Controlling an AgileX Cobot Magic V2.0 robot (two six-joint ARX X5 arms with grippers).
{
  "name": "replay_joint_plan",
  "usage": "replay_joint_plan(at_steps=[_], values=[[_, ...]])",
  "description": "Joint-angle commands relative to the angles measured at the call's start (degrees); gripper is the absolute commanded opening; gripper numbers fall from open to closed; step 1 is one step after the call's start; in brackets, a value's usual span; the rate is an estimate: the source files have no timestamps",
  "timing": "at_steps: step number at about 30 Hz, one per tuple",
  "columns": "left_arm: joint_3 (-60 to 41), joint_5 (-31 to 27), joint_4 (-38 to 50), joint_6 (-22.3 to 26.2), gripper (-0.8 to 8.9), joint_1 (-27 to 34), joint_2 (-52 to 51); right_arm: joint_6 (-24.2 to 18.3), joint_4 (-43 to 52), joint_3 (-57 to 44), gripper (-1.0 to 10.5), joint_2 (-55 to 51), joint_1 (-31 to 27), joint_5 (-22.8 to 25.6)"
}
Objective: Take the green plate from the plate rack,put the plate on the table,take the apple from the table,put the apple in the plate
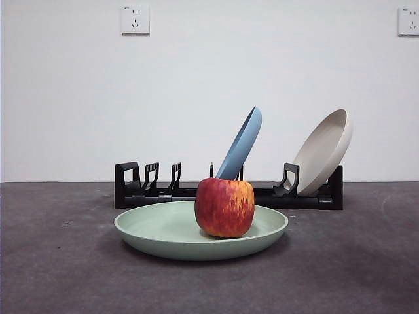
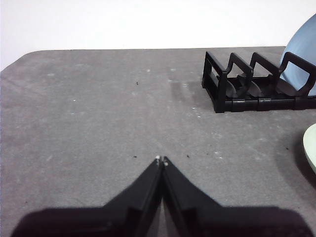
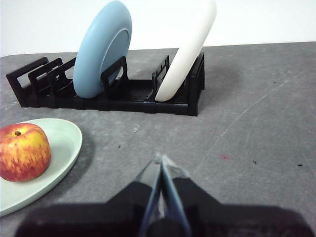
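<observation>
The green plate (image 1: pixel 163 232) lies flat on the table (image 1: pixel 52 261) in front of the plate rack (image 1: pixel 170 193). The red apple (image 1: pixel 224 207) sits in the plate, toward its right half. The right wrist view shows the apple (image 3: pixel 22 151) in the plate (image 3: pixel 61 143) too. My right gripper (image 3: pixel 161 159) is shut and empty, above the table to the right of the plate. My left gripper (image 2: pixel 161 159) is shut and empty, over bare table left of the rack (image 2: pixel 247 81); a sliver of the plate (image 2: pixel 311 148) shows at that view's edge. Neither gripper shows in the front view.
A blue plate (image 1: pixel 241 144) and a beige plate (image 1: pixel 324 150) lean in the rack's slots; both show in the right wrist view, blue (image 3: pixel 101 49) and beige (image 3: pixel 190 47). A white wall with two sockets (image 1: pixel 135 19) stands behind the table.
</observation>
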Motion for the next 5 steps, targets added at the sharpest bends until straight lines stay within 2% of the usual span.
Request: replay_joint_plan(at_steps=[1, 5], values=[[-0.8, 0.0, 0.1, -0.4, -0.03, 0.2, -0.2, 0.5, -0.1, -0.8, 0.0, -0.1, 0.1, 0.0], [-0.8, 0.0, 0.1, -0.4, -0.03, 0.2, -0.2, 0.5, -0.1, -0.9, 0.0, -0.1, 0.1, 0.0]])
